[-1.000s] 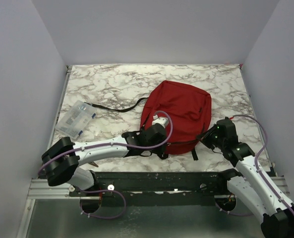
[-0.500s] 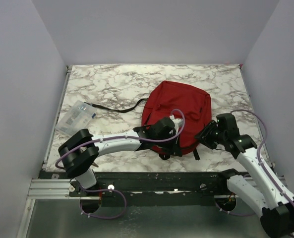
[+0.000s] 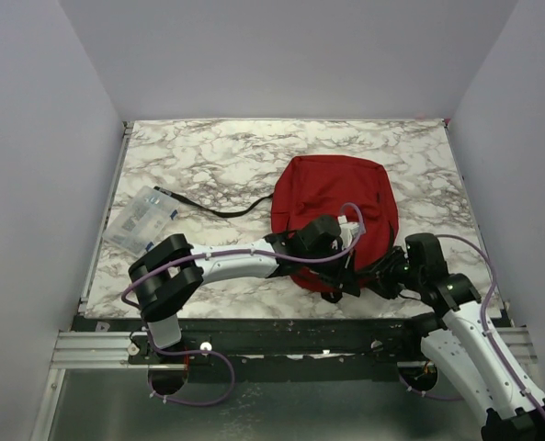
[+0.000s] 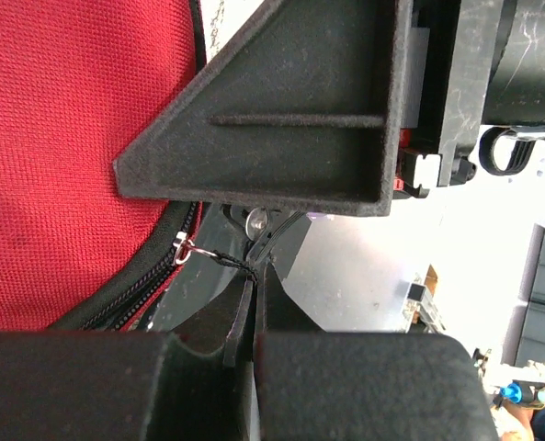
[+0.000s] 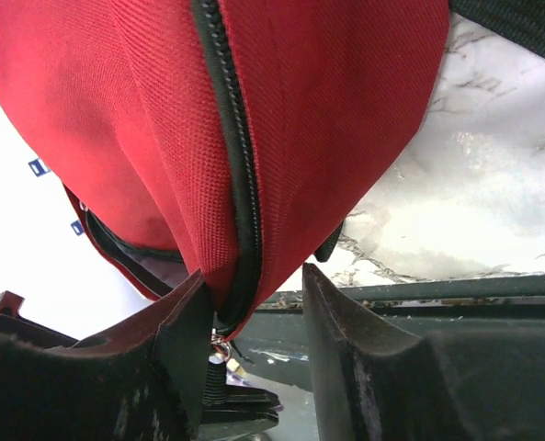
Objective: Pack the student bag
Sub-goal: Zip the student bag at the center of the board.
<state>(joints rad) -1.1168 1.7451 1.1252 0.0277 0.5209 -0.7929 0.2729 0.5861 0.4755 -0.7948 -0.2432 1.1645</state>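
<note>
Grey walls enclose a white-and-grey marble table (image 3: 208,156), seen from above with both arm bases at its near edge. Right of centre on it lies the student bag (image 3: 332,193), a dark-red backpack lying flat with its lower end at the table's near edge. Far to the left sits a clear plastic pouch (image 3: 141,219), and a thin black strap (image 3: 219,208) trails from beside it toward the bag's left side.

My left gripper (image 4: 254,280) reaches across to the bag's near end. Its fingers are pressed together, pinching a thin black cord (image 4: 219,260) that runs from a small metal ring (image 4: 182,248) on the bag's zipper (image 4: 130,299). My right gripper (image 5: 254,285) is at the bag's near right corner, jaws spread on either side of the zippered seam. One finger touches the fabric and the other stands just clear, so nothing is clamped.

My worries from here are these. The cord is thin and held only at the fingertips, so a hard or angled pull could slip it free. With the right jaws not closed on the seam, the soft bag is unanchored, and I judge a tug may drag the whole bag, perhaps over the near edge, rather than run the zipper. Loose fabric could bunch into the teeth and jam. The two wrists are near each other, so a careless sweep risks a knock.
</note>
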